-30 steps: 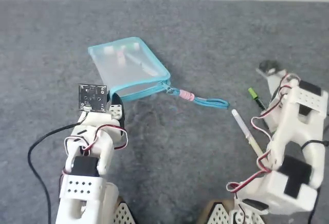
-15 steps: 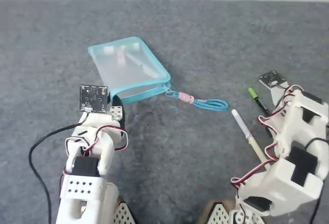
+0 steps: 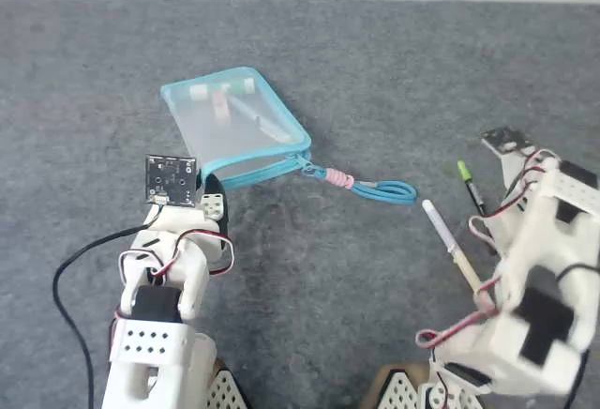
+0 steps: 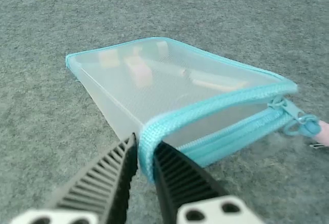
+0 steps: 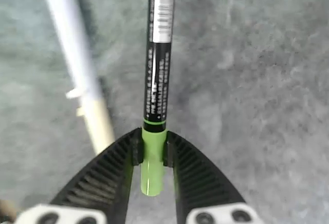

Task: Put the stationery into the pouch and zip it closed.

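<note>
Left pincer (image 4: 145, 157) was clamped on the blue edge of the pouch (image 4: 169, 88), with the body of it lying just past the tips. Right pincer (image 5: 153, 149) was closed on the green end of the black pen (image 5: 157, 80). White pen (image 5: 77, 64) lay just beside it, not gripped.

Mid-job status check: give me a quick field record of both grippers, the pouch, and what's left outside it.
left gripper: shut on the teal edge of the pouch
right gripper: shut on green pen, at its green end
pouch contents: a few items seen through the clear wall
zip pull: at the strap end
white pen: loose on mat, beside green pen
left to pack: green pen, white pen
</note>
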### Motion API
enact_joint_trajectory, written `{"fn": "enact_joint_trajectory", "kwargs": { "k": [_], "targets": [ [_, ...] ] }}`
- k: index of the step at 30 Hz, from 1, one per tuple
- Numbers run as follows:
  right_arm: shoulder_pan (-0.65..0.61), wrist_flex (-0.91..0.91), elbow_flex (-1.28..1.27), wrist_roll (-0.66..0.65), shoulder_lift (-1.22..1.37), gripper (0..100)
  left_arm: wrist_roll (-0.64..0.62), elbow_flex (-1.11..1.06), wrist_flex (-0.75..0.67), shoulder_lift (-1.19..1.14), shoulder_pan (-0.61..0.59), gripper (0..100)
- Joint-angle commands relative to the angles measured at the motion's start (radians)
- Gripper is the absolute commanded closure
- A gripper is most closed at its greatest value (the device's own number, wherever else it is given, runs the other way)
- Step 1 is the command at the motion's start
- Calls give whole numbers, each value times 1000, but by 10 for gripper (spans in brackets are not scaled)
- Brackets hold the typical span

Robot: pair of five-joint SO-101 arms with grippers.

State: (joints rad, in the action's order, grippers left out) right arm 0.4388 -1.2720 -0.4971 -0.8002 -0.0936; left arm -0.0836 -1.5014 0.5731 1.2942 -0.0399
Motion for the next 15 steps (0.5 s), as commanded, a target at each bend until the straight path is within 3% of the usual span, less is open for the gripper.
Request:
{"fn": "enact_joint_trajectory", "kwargs": {
  "k": [1,9,15],
  "targets": [
    [-102,-140,46,75,-234,992,9,16,-14,17,14,988],
    [-496,-321,-34,195,-608,992,9,16,-14,17,14,988],
    [-791,-433,-32,253,-680,992,9,16,-14,17,14,988]
  ]
}}
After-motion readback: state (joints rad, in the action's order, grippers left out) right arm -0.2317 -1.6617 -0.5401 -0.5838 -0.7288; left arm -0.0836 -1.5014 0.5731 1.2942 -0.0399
